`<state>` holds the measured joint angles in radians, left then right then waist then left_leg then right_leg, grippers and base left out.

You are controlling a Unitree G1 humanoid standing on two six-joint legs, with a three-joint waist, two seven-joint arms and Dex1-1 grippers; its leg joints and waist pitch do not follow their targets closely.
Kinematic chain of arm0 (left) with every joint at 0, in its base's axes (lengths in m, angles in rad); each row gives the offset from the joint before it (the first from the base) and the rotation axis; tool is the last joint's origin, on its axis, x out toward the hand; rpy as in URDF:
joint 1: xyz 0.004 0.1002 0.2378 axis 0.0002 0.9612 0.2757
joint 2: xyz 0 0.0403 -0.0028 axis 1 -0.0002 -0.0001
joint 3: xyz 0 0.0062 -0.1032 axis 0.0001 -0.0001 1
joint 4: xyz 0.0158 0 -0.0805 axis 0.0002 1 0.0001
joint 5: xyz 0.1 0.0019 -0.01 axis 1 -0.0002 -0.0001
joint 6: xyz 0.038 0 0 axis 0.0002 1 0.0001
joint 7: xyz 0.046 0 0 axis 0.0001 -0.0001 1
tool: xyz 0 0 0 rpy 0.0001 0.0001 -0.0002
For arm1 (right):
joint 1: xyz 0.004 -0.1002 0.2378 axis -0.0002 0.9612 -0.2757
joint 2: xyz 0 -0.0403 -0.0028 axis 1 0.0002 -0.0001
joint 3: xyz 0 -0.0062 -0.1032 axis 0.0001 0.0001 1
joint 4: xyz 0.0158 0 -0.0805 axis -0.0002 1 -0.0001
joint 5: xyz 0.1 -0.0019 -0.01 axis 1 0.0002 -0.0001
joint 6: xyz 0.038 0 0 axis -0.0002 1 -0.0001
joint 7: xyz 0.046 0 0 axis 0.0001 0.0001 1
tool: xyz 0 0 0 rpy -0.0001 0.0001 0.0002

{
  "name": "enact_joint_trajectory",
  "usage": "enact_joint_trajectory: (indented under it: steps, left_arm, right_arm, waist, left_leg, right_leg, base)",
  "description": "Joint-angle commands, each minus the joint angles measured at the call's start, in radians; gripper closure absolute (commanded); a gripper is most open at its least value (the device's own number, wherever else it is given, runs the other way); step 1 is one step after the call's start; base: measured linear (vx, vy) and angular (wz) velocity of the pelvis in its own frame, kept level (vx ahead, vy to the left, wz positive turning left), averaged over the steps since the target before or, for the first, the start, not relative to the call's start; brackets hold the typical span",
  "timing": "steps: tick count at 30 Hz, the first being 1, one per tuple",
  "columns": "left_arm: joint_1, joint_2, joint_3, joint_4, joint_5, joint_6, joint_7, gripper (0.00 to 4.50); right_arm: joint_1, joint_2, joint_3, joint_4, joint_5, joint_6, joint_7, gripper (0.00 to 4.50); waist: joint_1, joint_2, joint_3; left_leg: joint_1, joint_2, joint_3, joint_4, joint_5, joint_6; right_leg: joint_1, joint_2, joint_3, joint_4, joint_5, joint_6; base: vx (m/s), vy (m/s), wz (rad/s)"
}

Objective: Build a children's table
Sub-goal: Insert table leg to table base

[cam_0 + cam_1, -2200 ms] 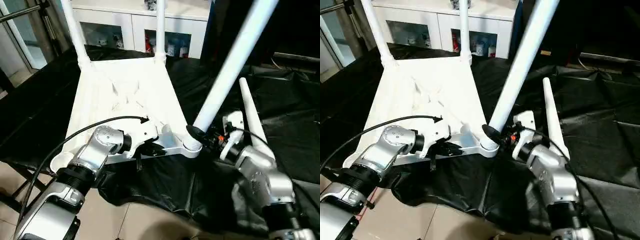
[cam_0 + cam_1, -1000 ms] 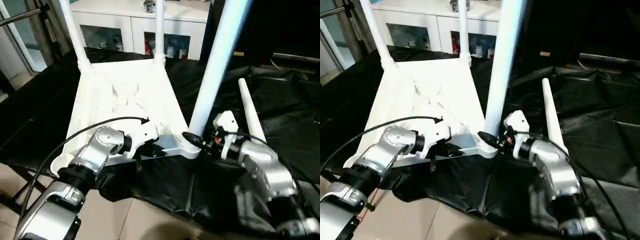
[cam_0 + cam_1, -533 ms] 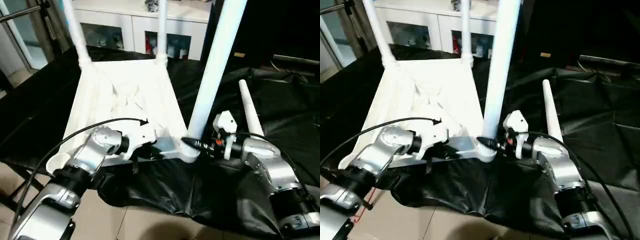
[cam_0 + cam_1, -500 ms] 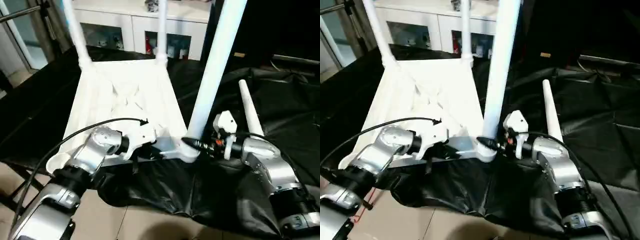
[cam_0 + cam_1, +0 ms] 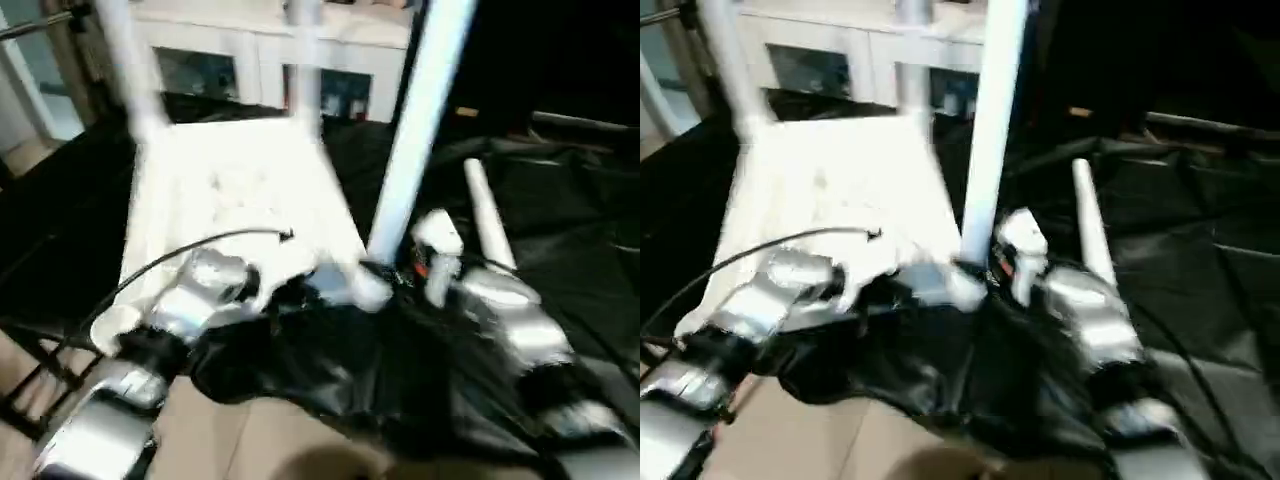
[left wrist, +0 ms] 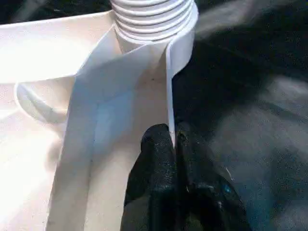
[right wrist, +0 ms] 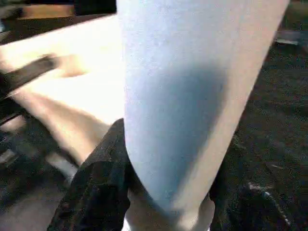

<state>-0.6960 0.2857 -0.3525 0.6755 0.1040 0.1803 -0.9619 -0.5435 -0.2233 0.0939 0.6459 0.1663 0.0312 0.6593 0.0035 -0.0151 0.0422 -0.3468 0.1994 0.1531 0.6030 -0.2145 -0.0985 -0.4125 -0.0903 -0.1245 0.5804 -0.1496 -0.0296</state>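
Observation:
The white tabletop (image 5: 230,190) lies underside up on the black cloth. Two white legs (image 5: 130,70) (image 5: 303,60) stand in its far corner sockets. A third leg (image 5: 415,130) rises nearly upright from the near right socket (image 5: 370,290). My right gripper (image 5: 385,272) is shut on that leg's base; its black fingers (image 7: 96,178) hug the leg (image 7: 183,96) on both sides. My left gripper (image 6: 172,132) is shut on the tabletop's thin near edge wall (image 6: 168,86), just below the threaded socket (image 6: 154,19). The fourth leg (image 5: 485,210) lies loose on the cloth.
The near left corner socket (image 5: 115,325) holds no leg. A white glass-fronted cabinet (image 5: 260,60) stands behind the table. Black cloth (image 5: 570,200) drapes the work surface and hangs over its near edge above the tiled floor (image 5: 250,440).
The held leg has swung from a strong rightward lean to nearly upright in its socket. The whole picture has shifted and blurred with the camera. My left gripper keeps its hold.

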Motion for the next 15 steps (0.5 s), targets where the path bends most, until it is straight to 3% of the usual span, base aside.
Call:
enact_joint_trajectory:
  steps: [1, 4, 5, 6, 9, 11, 12, 15]
  left_arm:
    - [-0.096, -0.06, 0.047, 0.036, 0.003, 0.032, 0.128, 4.5]
    - [-0.122, -0.092, 0.053, 0.071, 0.007, 0.062, 0.185, 4.5]
    - [-0.157, -0.147, 0.059, 0.127, 0.012, 0.097, 0.267, 4.5]
    - [-0.176, -0.18, 0.064, 0.158, 0.015, 0.111, 0.313, 4.5]
    - [-0.198, -0.222, 0.069, 0.195, 0.013, 0.12, 0.353, 4.5]
    - [-0.207, -0.235, 0.069, 0.21, 0.014, 0.118, 0.366, 4.5]
    - [-0.221, -0.25, 0.072, 0.234, 0.018, 0.117, 0.383, 4.5]
    - [-0.238, -0.264, 0.072, 0.263, 0.023, 0.11, 0.395, 4.5]
  right_arm:
    - [0.005, 0.046, 0.002, 0.154, -0.087, 0.048, -0.197, 2.62]
    - [-0.016, 0.079, 0.0, 0.186, -0.092, 0.051, -0.256, 2.62]
    - [-0.047, 0.128, -0.009, 0.229, -0.084, 0.057, -0.323, 2.62]
    - [-0.066, 0.156, -0.016, 0.256, -0.078, 0.059, -0.362, 2.62]
    - [-0.084, 0.188, -0.014, 0.285, -0.077, 0.063, -0.394, 2.62]
    - [-0.091, 0.2, -0.017, 0.297, -0.076, 0.064, -0.403, 2.62]
    - [-0.101, 0.218, -0.022, 0.312, -0.081, 0.065, -0.418, 2.62]
    - [-0.114, 0.237, -0.031, 0.332, -0.088, 0.064, -0.43, 2.62]
  waist:
    - [0.002, 0.008, -0.052]
    - [0.001, 0.006, -0.053]
    - [0.0, 0.007, -0.051]
    - [0.0, 0.009, -0.052]
    - [-0.001, 0.008, -0.052]
    - [0.0, 0.009, -0.053]
    - [-0.001, 0.014, -0.055]
    - [0.002, 0.011, -0.057]
  left_leg:
    - [-0.004, 0.013, 0.0, -0.071, -0.261, 0.033]
    - [-0.005, 0.011, -0.002, -0.072, -0.276, 0.036]
    - [-0.005, 0.011, -0.001, -0.072, -0.291, 0.046]
    - [0.004, 0.01, -0.001, -0.068, -0.303, 0.044]
    - [-0.002, 0.011, -0.003, -0.073, -0.304, 0.051]
    - [0.0, 0.015, -0.004, -0.076, -0.31, 0.06]
    - [-0.002, 0.017, -0.004, -0.08, -0.307, 0.063]
    - [-0.001, 0.018, -0.004, -0.081, -0.304, 0.064]
  right_leg:
    - [0.052, -0.055, 0.035, -0.108, -0.581, -0.071]
    - [0.054, -0.056, 0.028, -0.111, -0.575, -0.07]
    - [0.051, -0.055, 0.028, -0.115, -0.584, -0.069]
    - [0.046, -0.056, 0.025, -0.119, -0.592, -0.07]
    - [0.053, -0.055, 0.022, -0.12, -0.571, -0.07]
    - [0.054, -0.057, 0.024, -0.119, -0.544, -0.08]
    - [0.056, -0.057, 0.029, -0.115, -0.5, -0.098]
    - [0.058, -0.059, 0.033, -0.107, -0.463, -0.121]
  base:
    - [0.0, 0.0, 0.0]
    - [0.0, 0.0, 0.0]
    - [0.0, 0.0, 0.0]
    - [0.0, 0.0, 0.0]
    - [0.0, 0.0, 0.0]
    - [0.0, 0.0, 0.0]
    - [0.0, 0.0, 0.0]
    - [0.0, 0.0, 0.0]
